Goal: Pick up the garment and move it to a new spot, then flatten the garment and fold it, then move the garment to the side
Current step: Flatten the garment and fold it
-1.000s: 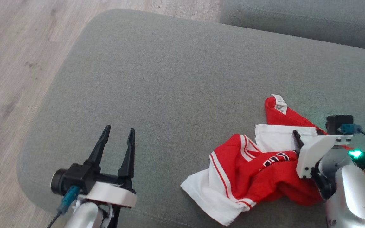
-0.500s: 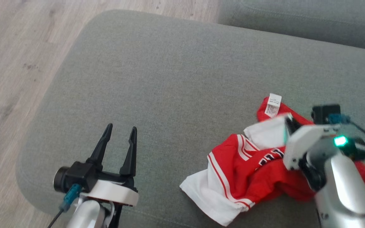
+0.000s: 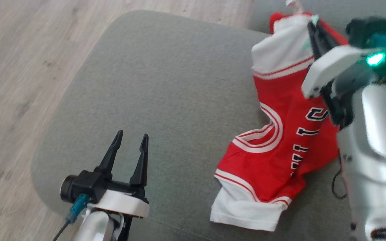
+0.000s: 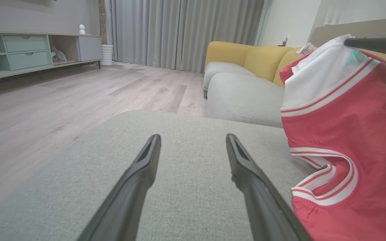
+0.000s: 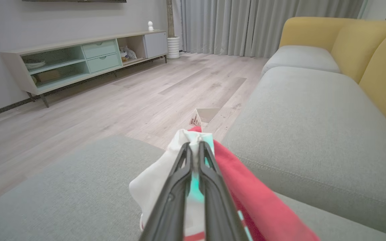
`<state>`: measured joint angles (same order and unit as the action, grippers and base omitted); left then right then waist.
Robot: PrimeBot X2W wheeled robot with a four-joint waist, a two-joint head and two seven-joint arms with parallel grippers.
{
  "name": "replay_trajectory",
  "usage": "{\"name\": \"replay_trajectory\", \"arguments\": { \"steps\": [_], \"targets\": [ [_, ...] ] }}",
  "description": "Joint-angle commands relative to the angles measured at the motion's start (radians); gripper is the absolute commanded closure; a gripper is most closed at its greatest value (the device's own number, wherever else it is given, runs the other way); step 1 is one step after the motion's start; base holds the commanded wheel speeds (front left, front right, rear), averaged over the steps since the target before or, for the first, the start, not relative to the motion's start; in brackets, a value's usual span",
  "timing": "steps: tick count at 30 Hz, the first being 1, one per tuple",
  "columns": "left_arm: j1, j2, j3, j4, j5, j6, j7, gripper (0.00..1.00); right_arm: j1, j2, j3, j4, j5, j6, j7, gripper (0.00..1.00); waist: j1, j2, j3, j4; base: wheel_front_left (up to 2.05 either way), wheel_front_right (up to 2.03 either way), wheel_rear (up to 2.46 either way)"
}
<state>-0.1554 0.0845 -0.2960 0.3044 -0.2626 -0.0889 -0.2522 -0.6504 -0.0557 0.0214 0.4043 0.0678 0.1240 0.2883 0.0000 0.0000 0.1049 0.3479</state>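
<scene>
Two right fingers (image 5: 177, 192) are clenched together on a pinch of white hem at the top of the garment (image 5: 250, 197), and from the head camera I see those right fingers (image 3: 315, 33) holding that edge high. The red and white garment (image 3: 280, 150) hangs down from them, its lower white band resting on the grey seat cushion (image 3: 166, 83). My left fingers (image 3: 111, 154) are spread apart with nothing between them, low over the near corner of the same cushion and well apart from the cloth. A white care label (image 3: 292, 2) sticks up just beyond the pinched edge. The left wrist camera gives me the garment (image 4: 347, 134) from the side, with dark lettering down its right edge and a striped armhole, which the right wrist camera hides behind the bunched fabric. Further out, the right wrist camera shows a second seat cushion (image 5: 313, 117) with yellow backrests (image 5: 380, 67). Across the wooden floor (image 5: 129, 97) stands a low cabinet (image 5: 62, 63). Its open shelves hold a few small things I cannot make out, beside two closed green drawers (image 5: 101, 55), and a small white figure (image 5: 150, 25) sits on top. A green light (image 3: 375, 59) glows on the right wrist.
</scene>
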Motion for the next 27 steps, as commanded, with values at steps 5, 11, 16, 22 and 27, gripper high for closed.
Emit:
{"name": "replay_trajectory", "arguments": {
  "steps": [5, 11, 16, 22, 27],
  "targets": [
    [-0.051, -0.012, 0.035, -0.03, 0.005, -0.015, -0.01, 0.0, -0.193, -0.028, -0.089, 0.107, -0.142, 0.007, -0.069, 1.0, 0.0, 0.0, 0.062, 0.078, 0.0, 0.0, 0.0],
    [-0.073, -0.023, 0.029, -0.029, 0.003, -0.025, -0.01, 0.0, -0.335, -0.038, -0.242, 0.204, -0.327, 0.007, -0.145, 1.0, 0.0, 0.0, 0.101, 0.138, 0.0, 0.0, 0.0],
    [-0.093, -0.029, 0.023, -0.034, -0.005, -0.031, -0.01, 0.0, -0.434, -0.036, -0.385, 0.295, -0.497, 0.007, -0.2, 1.0, 0.0, 0.0, 0.135, 0.181, 0.0, 0.0, 0.0],
    [-0.114, -0.033, 0.017, -0.031, -0.013, -0.036, -0.01, 0.0, -0.458, -0.027, -0.524, 0.395, -0.66, 0.007, -0.232, 0.0, 0.0, 0.0, 0.155, 0.2, 0.0, 0.0, 0.0],
    [-0.116, -0.034, 0.025, -0.03, -0.012, -0.037, -0.01, 0.0, -0.448, -0.015, -0.562, 0.482, -0.685, 0.007, -0.312, 0.0, 0.0, 0.0, 0.137, 0.177, 0.0, 0.0, 0.0]
  ]
}}
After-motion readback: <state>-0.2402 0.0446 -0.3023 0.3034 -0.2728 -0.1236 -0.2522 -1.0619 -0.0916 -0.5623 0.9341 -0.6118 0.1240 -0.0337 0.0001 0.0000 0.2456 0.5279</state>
